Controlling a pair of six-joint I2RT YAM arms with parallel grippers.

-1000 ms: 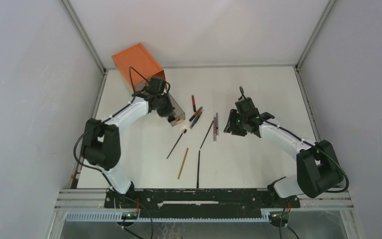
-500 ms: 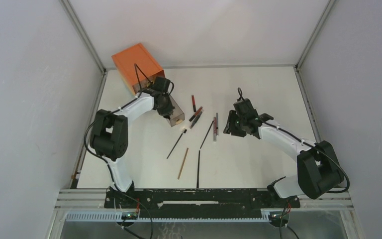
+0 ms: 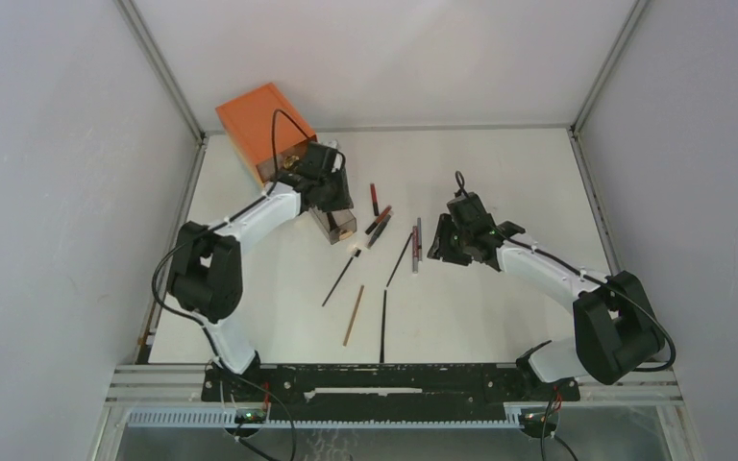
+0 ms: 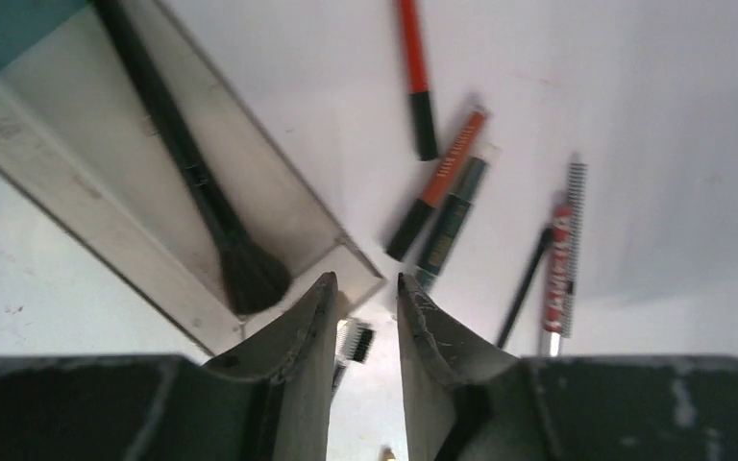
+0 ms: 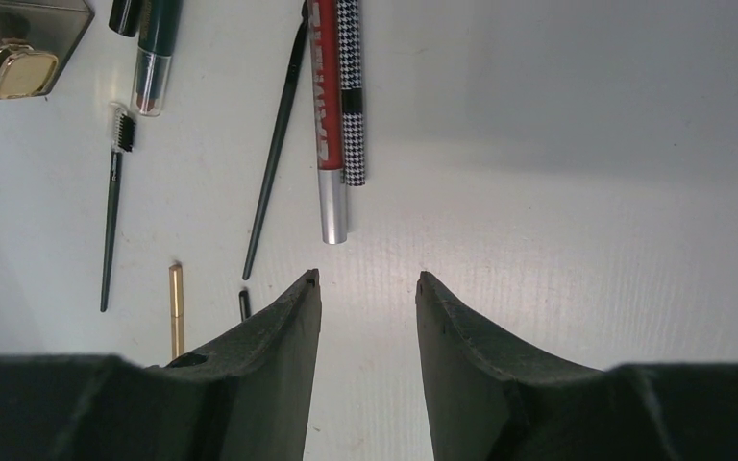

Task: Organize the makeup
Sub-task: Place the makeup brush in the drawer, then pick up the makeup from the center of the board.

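Note:
The makeup lies mid-table: a red pencil [image 3: 374, 199], a red-and-dark pair [image 3: 380, 226], a red tube beside a houndstooth pencil [image 3: 416, 245], a thin black brush [image 3: 400, 259], a spoolie brush [image 3: 339, 279], a wooden pencil [image 3: 354, 314] and a long black pencil [image 3: 383, 325]. A clear drawer [image 3: 334, 221] holds a black brush [image 4: 192, 182]. My left gripper [image 3: 338, 200] hovers over the drawer's outer end [image 4: 365, 283], slightly open and empty. My right gripper [image 3: 440, 248] is open and empty [image 5: 365, 279], just short of the red tube [image 5: 327, 125] and the houndstooth pencil [image 5: 351, 96].
The orange three-drawer box [image 3: 264, 125] stands at the back left, with the clear drawer pulled out toward the middle. A gold knob [image 5: 19, 60] sits on the drawer end. White walls enclose the table on three sides.
My left gripper has moved up and right over the drawer, away from its outer end. My right gripper has shifted slightly left toward the red tube and the houndstooth pencil.

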